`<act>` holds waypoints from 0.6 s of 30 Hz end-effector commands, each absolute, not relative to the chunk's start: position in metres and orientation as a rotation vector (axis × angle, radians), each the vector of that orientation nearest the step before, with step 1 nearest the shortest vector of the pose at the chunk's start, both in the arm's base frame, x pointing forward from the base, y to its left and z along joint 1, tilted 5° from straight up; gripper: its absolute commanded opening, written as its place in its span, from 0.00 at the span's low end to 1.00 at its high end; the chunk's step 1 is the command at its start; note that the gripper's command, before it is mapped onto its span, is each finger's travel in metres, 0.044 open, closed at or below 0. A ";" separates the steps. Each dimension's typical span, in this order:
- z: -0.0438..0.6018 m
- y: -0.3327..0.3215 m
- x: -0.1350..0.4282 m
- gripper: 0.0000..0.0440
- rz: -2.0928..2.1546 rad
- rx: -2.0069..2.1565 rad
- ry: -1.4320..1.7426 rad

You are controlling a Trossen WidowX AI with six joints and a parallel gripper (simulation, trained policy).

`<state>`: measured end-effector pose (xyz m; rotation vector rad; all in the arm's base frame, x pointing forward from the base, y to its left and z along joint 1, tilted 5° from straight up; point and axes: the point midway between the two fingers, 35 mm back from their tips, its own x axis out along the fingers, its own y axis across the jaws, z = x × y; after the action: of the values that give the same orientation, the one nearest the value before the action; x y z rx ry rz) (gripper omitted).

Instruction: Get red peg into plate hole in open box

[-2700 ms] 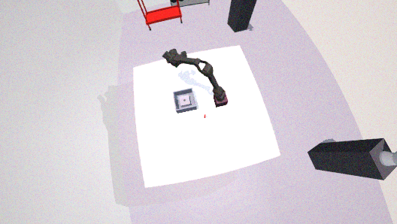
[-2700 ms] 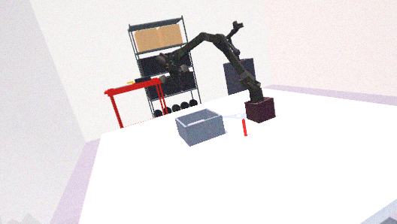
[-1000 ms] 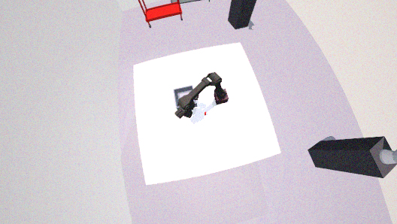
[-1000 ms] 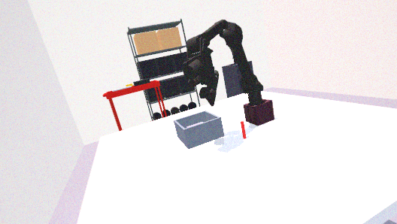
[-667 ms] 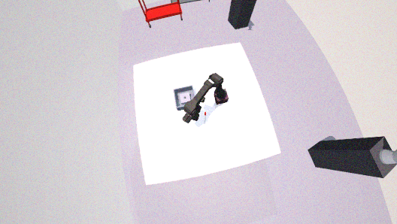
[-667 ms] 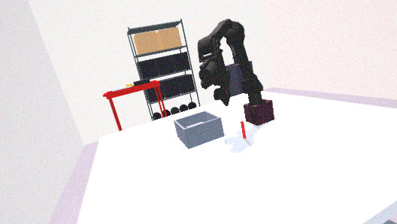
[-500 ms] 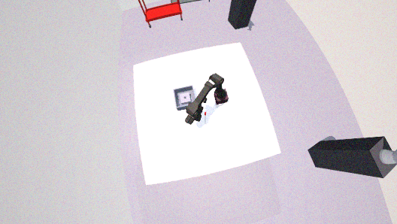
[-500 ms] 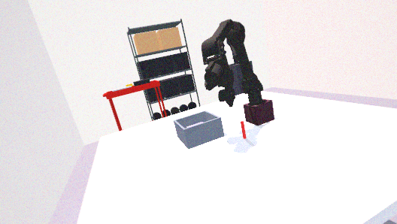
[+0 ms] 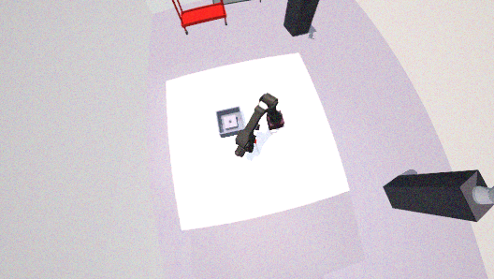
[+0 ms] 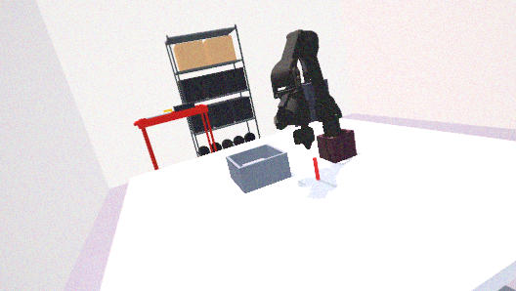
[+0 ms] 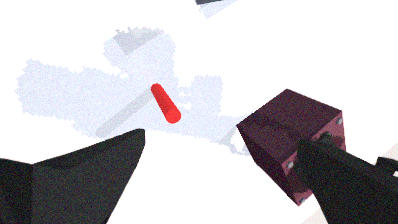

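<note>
With nothing between its fingers, the gripper (image 10: 304,138) (image 11: 220,141) hangs wide open above the table (image 9: 206,187) (image 10: 293,234), and there's the red peg (image 9: 255,140) (image 10: 316,169) (image 11: 165,103), upright on the white top, apart from both fingertips! Out to one side sits the open grey box (image 9: 229,135) (image 10: 261,175), near the peg but with bare tabletop between them, its plate (image 9: 225,123) down inside the walls. Over on the other side, the dark red base block (image 9: 276,124) (image 10: 337,145) (image 11: 280,125) stands near the peg, and every table edge lies well away from the peg.

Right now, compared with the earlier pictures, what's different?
The arm's end effector has swung from beyond the open box, as the top view shows, round to above the red peg. Nothing was gripped or released. The peg still stands upright, outside the box; the box hasn't moved.
</note>
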<state>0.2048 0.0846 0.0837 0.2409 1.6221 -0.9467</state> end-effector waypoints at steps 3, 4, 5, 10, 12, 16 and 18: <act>0.060 0.084 0.201 1.00 -0.952 0.236 1.627; 0.056 0.084 0.201 1.00 -0.951 0.237 1.625; 0.053 0.084 0.201 1.00 -0.951 0.238 1.622; 0.034 0.083 0.201 1.00 -0.951 0.243 1.604; 0.027 0.082 0.201 1.00 -0.951 0.245 1.595; 0.012 0.081 0.199 1.00 -0.950 0.249 1.575; 0.005 0.080 0.199 1.00 -0.949 0.251 1.565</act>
<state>0.2016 0.0828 0.0159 0.2561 1.5763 -0.9398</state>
